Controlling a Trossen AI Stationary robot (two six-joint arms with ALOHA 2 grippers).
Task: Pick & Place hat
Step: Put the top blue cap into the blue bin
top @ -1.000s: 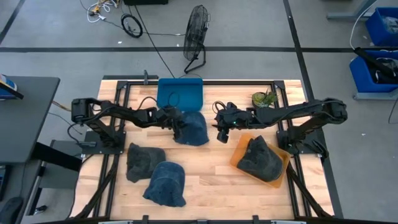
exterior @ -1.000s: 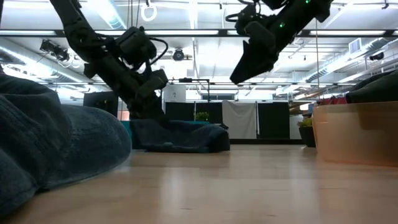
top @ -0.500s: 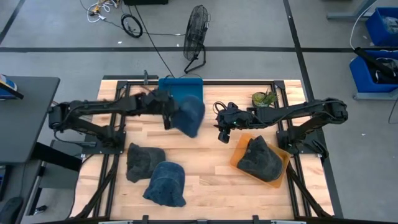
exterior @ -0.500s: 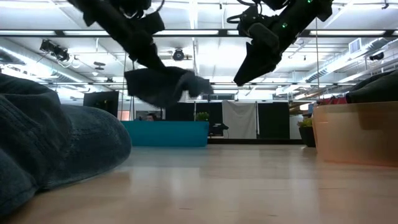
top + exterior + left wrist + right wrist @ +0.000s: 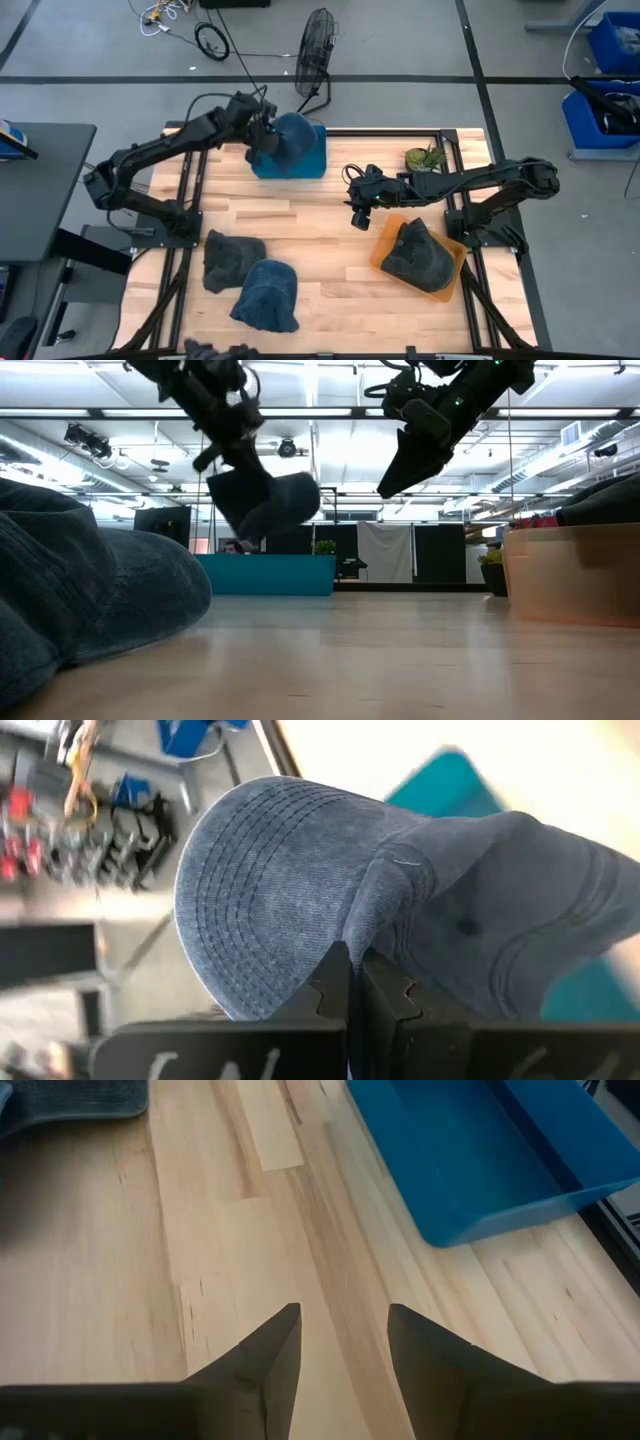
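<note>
I hold one hat (image 5: 292,138) above the bin (image 5: 300,163); right of the bin is my other gripper (image 5: 358,210), over the table (image 5: 330,250).

Hidden and cut-off bits

From above, the blue bin (image 5: 310,160) at 12 o'clock is mostly covered by the blue hat (image 5: 290,138) hanging over it, and the left gripper (image 5: 262,128) is tucked behind that hat, so its tips do not show. In the left wrist view the hat fills the middle, its right side runs off the picture's edge, and the room behind is a blur. In the low view a big dark hat (image 5: 90,600) at 9 o'clock is cut off by the edge. The orange tray (image 5: 570,575) at 3 o'clock is cut off too. In the right wrist view the bin's far end runs out of the picture.
</note>
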